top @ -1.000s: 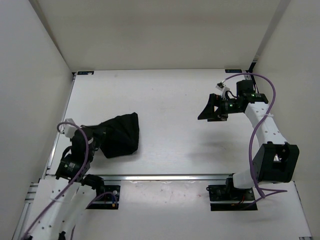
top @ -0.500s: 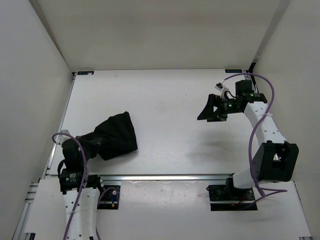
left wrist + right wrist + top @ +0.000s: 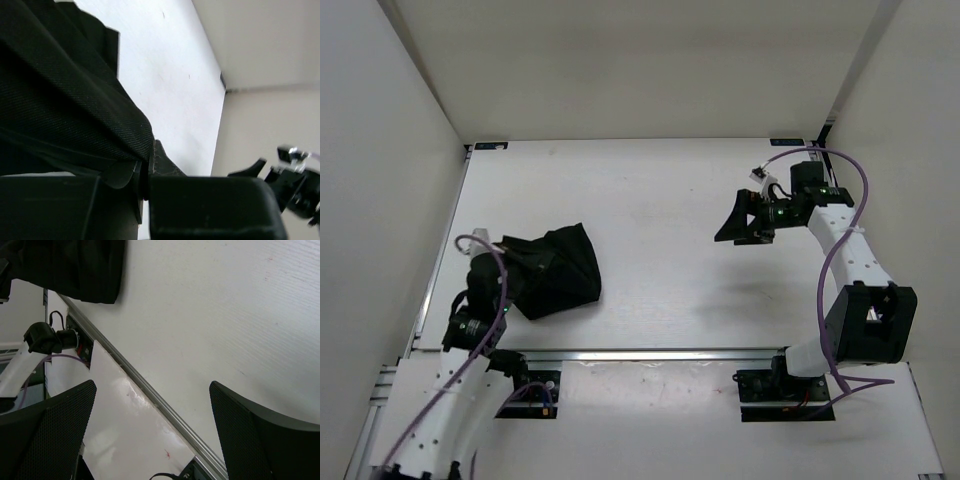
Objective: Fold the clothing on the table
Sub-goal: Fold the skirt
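- The crumpled black soft fabric garment lies at the left of the flat white matte tabletop, near its front edge.
- The left gripper pinches the garment's edge, fingers narrow.
- The right gripper hovers well apart, fingers wide.

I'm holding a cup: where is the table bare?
Bare: the middle of the table, between the black garment and the open right gripper, and the far strip. Crowded: the near-left, where the left gripper grips the garment.

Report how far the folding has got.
Done: nothing visibly; the clothing lies bunched on the left of the table. In hand: the left gripper is shut on its near edge. Left: every fold; the right gripper hangs open, well apart from it.
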`<state>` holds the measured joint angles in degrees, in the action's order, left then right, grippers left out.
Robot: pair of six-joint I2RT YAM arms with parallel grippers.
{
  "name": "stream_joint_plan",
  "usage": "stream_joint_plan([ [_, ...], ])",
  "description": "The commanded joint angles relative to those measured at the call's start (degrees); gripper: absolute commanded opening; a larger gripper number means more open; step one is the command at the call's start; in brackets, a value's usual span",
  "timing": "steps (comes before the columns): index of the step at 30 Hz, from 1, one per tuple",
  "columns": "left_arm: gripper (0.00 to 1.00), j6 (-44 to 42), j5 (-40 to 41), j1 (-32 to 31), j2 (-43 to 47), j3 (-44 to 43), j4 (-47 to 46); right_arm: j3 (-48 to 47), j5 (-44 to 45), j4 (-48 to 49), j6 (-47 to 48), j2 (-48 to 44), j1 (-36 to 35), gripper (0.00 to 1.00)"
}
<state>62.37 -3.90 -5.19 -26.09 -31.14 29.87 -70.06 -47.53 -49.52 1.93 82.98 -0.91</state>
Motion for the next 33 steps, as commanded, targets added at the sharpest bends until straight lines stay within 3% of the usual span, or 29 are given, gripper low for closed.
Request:
stream_joint_plan([
  [1, 0.00, 2.49, 13.96, -13.76, -6.32, -2.60, -10.94, 1.33, -1.07, -0.84, 0.70, -1.50, 0.55, 0.99],
  [3, 0.00, 1.88, 19.95, -25.34, -12.22, -5.59, -13.95, 1.16, -0.90, -1.10, 0.79, -1.51, 0.82, 0.99],
  [5, 0.00, 1.62, 22.01, -29.08, -19.40, -8.49, -18.07, 0.98, -1.07, -0.84, 0.70, -1.77, 0.82, 0.99],
  [9, 0.00, 1.71, 21.13, -28.92, -24.18, -9.99, -23.01, 1.16, -1.25, -1.37, 0.79, -2.56, 0.82, 0.99],
  [16, 0.00, -0.67, 17.00, -24.61, -25.59, -11.31, -22.57, 2.39, -4.14, -1.98, 1.84, -2.82, 2.57, 0.99],
  [20, 0.00, -0.15, 17.26, -25.92, -25.68, -10.88, -22.92, 0.72, -7.75, -2.51, 4.39, -2.12, -1.37, 0.99],
  [26, 0.00, -0.76, 15.42, -25.92, -26.74, -10.88, -25.03, -1.84, 9.52, 2.04, 9.66, -3.61, -15.86, 0.99],
  [33, 0.00, -2.16, 12.26, -25.84, -29.98, -12.63, -25.56, 5.81, 22.12, 23.90, 5.19, -5.37, -23.87, 1.00],
])
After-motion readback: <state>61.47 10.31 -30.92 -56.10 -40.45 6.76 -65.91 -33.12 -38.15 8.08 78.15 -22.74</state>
